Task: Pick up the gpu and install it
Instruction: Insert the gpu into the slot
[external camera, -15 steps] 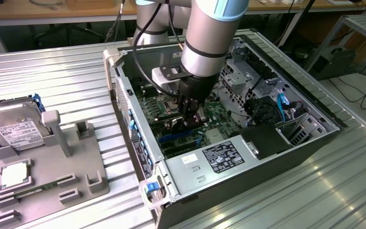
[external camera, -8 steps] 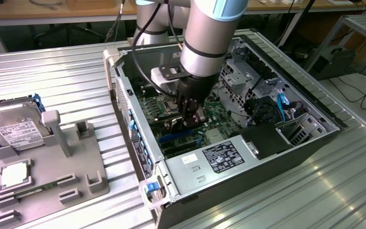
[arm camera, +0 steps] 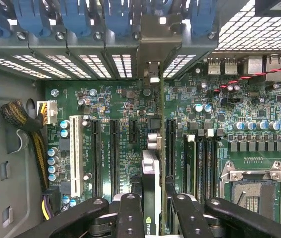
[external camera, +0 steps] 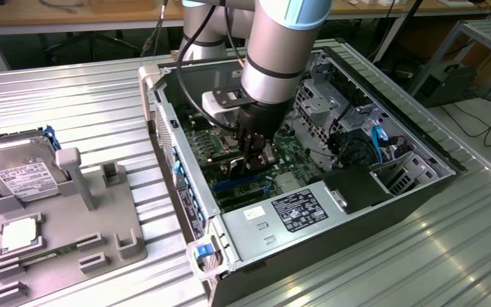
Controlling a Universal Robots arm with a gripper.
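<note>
My gripper [external camera: 252, 152] is down inside the open computer case [external camera: 167, 137], over the green motherboard [external camera: 293, 153]. In the wrist view the gpu [arm camera: 152, 173] is seen edge-on, a thin dark card standing upright between the black fingers [arm camera: 130, 215]. My gripper [arm camera: 154, 220] is shut on the card. Its silvery bracket [arm camera: 153, 47] reaches the case's rear slot wall. The card stands in line with the long black expansion slots [arm camera: 114, 153]; whether its lower edge sits in a slot is hidden.
A grey holder [external camera: 100, 224] on the exterior view's left carries a silver hard drive [external camera: 15, 169] and a square CPU chip [external camera: 20, 233]. The power supply [external camera: 301, 211], drive cage [external camera: 331, 96], blue slot clips [arm camera: 78, 17], CPU socket [arm camera: 252, 191] and cables [arm camera: 24, 119] crowd the case.
</note>
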